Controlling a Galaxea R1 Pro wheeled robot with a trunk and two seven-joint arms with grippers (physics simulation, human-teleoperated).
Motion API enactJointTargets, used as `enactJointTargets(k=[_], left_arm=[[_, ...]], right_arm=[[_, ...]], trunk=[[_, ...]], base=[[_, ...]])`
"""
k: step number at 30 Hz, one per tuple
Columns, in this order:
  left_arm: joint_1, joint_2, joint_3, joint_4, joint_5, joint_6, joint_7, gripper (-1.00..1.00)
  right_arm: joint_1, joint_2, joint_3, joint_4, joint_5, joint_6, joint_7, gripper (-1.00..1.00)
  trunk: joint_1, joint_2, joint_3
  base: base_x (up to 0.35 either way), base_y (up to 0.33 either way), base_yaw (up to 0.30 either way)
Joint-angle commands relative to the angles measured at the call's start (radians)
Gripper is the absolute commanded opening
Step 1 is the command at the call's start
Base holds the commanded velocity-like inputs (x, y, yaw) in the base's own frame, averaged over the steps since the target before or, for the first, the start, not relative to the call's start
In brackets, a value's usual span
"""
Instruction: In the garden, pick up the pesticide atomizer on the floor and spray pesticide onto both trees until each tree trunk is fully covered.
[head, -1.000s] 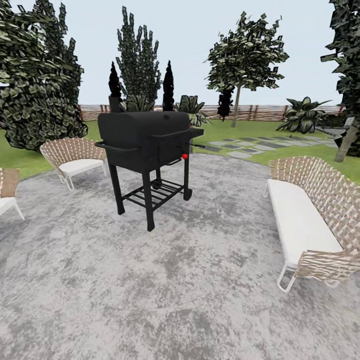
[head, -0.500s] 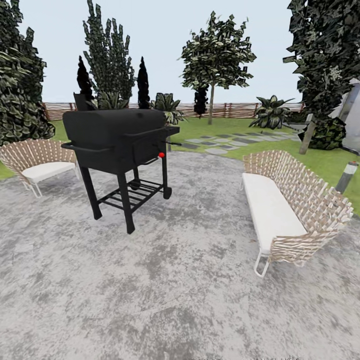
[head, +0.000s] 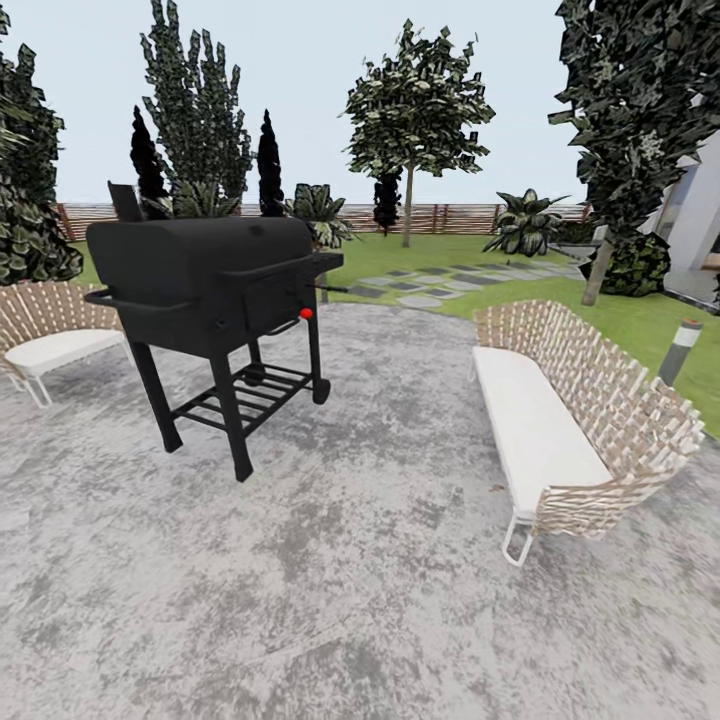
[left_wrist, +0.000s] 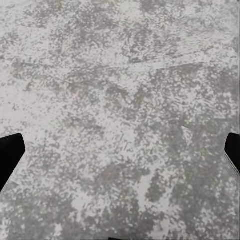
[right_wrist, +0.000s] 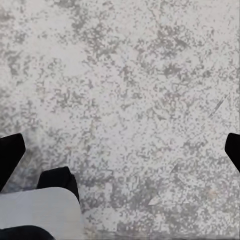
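Grey mottled patio (head: 380, 560), head view, left to right: woven chair (head: 45, 325) at left edge; black grill (head: 205, 285) with red knob; woven bench (head: 570, 420) with white cushion. Lawn (head: 640, 320) and slat fence (head: 450, 217) beyond; several leafy trees (head: 415, 110), one possibly a task tree. Left gripper (left_wrist: 120, 150) and right gripper (right_wrist: 120, 150): dark fingertips wide apart, released, above paving.

A black barbecue grill (head: 215, 290) on wheeled legs stands on the grey mottled patio (head: 330, 560), at about ten o'clock from the view's centre, with a red knob (head: 306, 313) on its front. At three o'clock sits a woven sofa (head: 575, 425) with a white cushion. A woven chair (head: 45, 325) sits at nine o'clock. Stepping stones (head: 430, 285) run off at one o'clock, near a palm-like plant (head: 525, 222). A short grey bollard lamp (head: 680, 350) stands behind the sofa.
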Motion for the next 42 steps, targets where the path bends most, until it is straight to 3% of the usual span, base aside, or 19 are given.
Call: enactJointTargets(k=[1, 2, 5, 10, 11, 14, 17, 22, 29, 42], left_arm=[[0.0, 0.0, 0.0, 0.0, 0.0, 0.0, 0.0, 1.0], [0.0, 0.0, 0.0, 0.0, 0.0, -0.001, 0.0, 1.0], [0.0, 0.0, 0.0, 0.0, 0.001, -0.001, 0.0, 1.0], [0.0, 0.0, -0.001, 0.0, 0.001, -0.002, 0.0, 1.0], [0.0, 0.0, -0.001, 0.0, 0.001, -0.003, 0.0, 1.0], [0.0, 0.0, -0.003, 0.0, 0.001, -0.003, 0.0, 1.0], [0.0, 0.0, -0.005, -0.001, 0.0, -0.003, 0.0, 1.0], [0.0, -0.001, -0.01, -0.003, -0.003, -0.002, -0.001, 1.0], [0.0, -0.011, -0.019, -0.006, -0.052, -0.002, -0.004, 1.0], [0.0, -0.011, -0.006, 0.001, -0.057, -0.003, -0.002, 1.0]], right_arm=[[0.0, 0.016, -0.001, 0.003, 0.0, 0.0, 0.0, 1.0], [-0.001, 0.031, 0.0, 0.005, 0.0, 0.0, 0.0, 1.0], [-0.001, 0.138, 0.001, 0.014, 0.002, -0.001, 0.0, 1.0], [-0.001, 0.191, 0.017, 0.052, 0.036, -0.001, 0.0, 1.0], [-0.001, 0.198, 0.056, 0.066, 0.062, -0.002, 0.0, 1.0], [-0.001, 0.204, 0.134, 0.075, 0.084, -0.004, -0.001, 1.0], [-0.001, 0.203, 0.165, 0.078, 0.088, -0.022, -0.002, 1.0], [-0.001, 0.201, 0.177, 0.079, 0.089, -0.033, -0.003, 1.0], [-0.001, 0.202, 0.182, 0.081, 0.094, -0.035, -0.004, 1.0], [0.0, 0.202, 0.182, 0.102, 0.094, -0.037, -0.005, 1.0]], trunk=[[0.0, 0.0, 0.0], [0.0, 0.0, 0.0], [0.0, 0.0, 0.0], [0.0, 0.0, 0.0], [0.0, 0.0, 0.0], [0.0, 0.0, 0.0], [0.0, 0.0, 0.0], [0.0, 0.0, 0.0], [0.0, 0.0, 0.0], [0.0, 0.0, 0.0]], base=[[0.345, 0.0, -0.003], [0.346, 0.0, -0.002], [0.348, 0.0, -0.001], [0.349, 0.0, 0.0], [0.349, 0.0, 0.0], [0.349, 0.0, 0.0], [0.35, 0.0, 0.0], [0.35, 0.0, 0.0], [0.349, 0.0, -0.001], [0.35, 0.01, -0.212]])
